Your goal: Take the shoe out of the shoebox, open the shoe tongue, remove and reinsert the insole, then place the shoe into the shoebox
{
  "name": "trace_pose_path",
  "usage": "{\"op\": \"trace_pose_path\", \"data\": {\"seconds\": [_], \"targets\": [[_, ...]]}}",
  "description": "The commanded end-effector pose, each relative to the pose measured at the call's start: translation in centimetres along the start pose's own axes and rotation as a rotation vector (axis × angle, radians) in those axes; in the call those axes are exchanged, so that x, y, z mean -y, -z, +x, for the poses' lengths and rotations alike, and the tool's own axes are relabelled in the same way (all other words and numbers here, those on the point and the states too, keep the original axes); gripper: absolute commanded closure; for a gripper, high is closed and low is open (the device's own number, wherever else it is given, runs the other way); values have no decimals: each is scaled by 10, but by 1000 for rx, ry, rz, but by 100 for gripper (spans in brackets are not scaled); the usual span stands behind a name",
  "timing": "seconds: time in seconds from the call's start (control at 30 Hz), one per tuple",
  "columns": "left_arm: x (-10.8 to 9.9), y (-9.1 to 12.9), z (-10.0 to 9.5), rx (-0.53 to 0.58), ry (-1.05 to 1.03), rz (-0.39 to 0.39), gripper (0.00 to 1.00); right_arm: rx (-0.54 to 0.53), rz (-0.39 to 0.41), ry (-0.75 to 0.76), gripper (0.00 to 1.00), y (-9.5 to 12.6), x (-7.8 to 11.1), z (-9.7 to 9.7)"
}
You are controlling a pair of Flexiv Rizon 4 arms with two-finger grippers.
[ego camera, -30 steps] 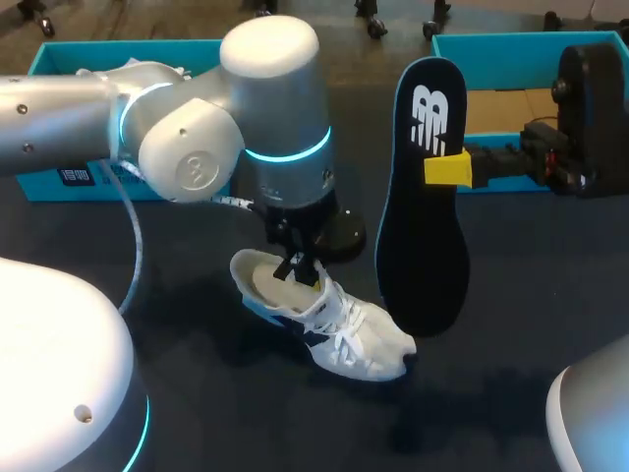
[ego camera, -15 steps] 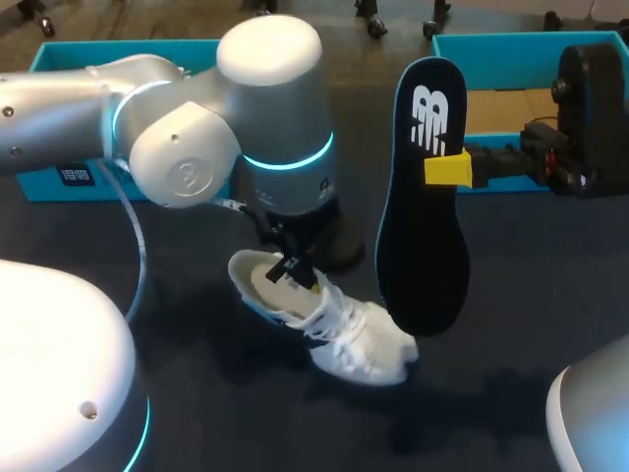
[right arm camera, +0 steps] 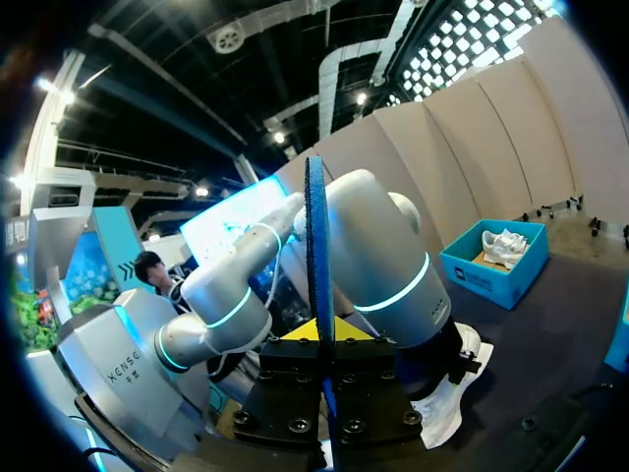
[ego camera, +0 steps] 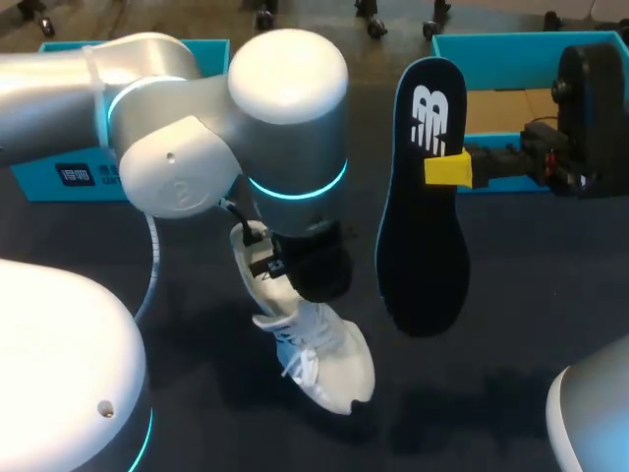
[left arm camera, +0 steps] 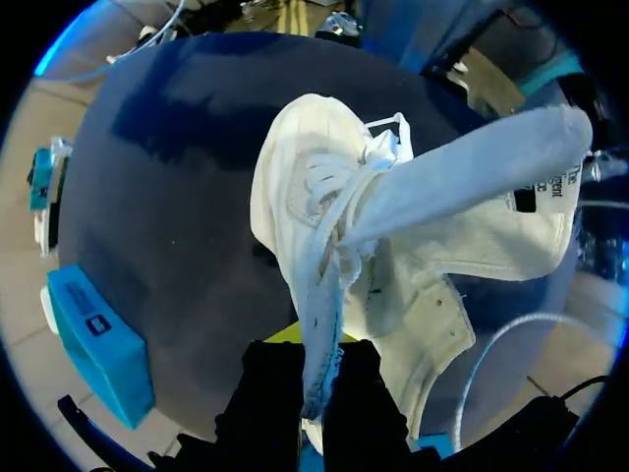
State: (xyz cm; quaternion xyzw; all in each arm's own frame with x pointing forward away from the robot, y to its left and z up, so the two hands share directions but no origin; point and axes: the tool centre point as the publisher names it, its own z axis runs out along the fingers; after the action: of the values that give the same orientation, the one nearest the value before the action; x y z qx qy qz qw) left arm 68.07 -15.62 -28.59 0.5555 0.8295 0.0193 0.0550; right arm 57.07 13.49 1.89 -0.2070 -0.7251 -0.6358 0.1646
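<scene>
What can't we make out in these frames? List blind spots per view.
- Head view: the left gripper hides part of the shoe's heel opening.
- Left wrist view: the shoe's collar covers most of the gripper's yellow tips.
- Right wrist view: the insole sits edge-on in the right gripper, so its faces don't show.
- Head view: the right arm covers part of the right shoebox's inside.

Robot demonstration stand inside a large exhibition hall.
A high dark ceiling point(right arm camera: 177, 88) with bare ducts point(right arm camera: 334, 69) and spot lights spans tall beige partition walls point(right arm camera: 491, 138) and a lit display screen point(right arm camera: 231, 216). Below, a left arm point(ego camera: 285, 118) and right arm point(ego camera: 590, 64) reach over a dark desk point(ego camera: 531, 393) carrying teal shoeboxes point(ego camera: 69, 177).
</scene>
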Motion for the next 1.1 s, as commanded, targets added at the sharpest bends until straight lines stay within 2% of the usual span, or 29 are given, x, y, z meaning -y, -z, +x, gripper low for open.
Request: {"op": "trace_pose_path", "data": {"seconds": [0.03, 0.07, 0.33, 0.4, 0.53, 0.67, 0.77, 1.1], "targets": [[-20, 2, 13, 137, -420, 348, 100, -3, 6, -2, 100, -3, -3, -3], [-26, 1, 14, 131, -403, 396, 100, -3, 6, -2, 100, -3, -3, -3], [-26, 1, 14, 131, -403, 396, 100, -3, 6, -2, 100, -3, -3, -3], [-18, -1, 12, 109, -469, 363, 100, -3, 6, -2, 100, -3, -3, -3], [-10, -10, 7, 71, -519, 388, 100, -3, 6, -2, 100, -3, -3, -3], [-3, -21, 3, 19, -491, 376, 100, -3, 6, -2, 100, -3, -3, -3], [2, -28, 0, -14, -472, 331, 100, -3, 6, -2, 100, -3, -3, -3], [9, -35, 2, -43, -421, 340, 100, -3, 6, -2, 100, -3, -3, -3]]}}
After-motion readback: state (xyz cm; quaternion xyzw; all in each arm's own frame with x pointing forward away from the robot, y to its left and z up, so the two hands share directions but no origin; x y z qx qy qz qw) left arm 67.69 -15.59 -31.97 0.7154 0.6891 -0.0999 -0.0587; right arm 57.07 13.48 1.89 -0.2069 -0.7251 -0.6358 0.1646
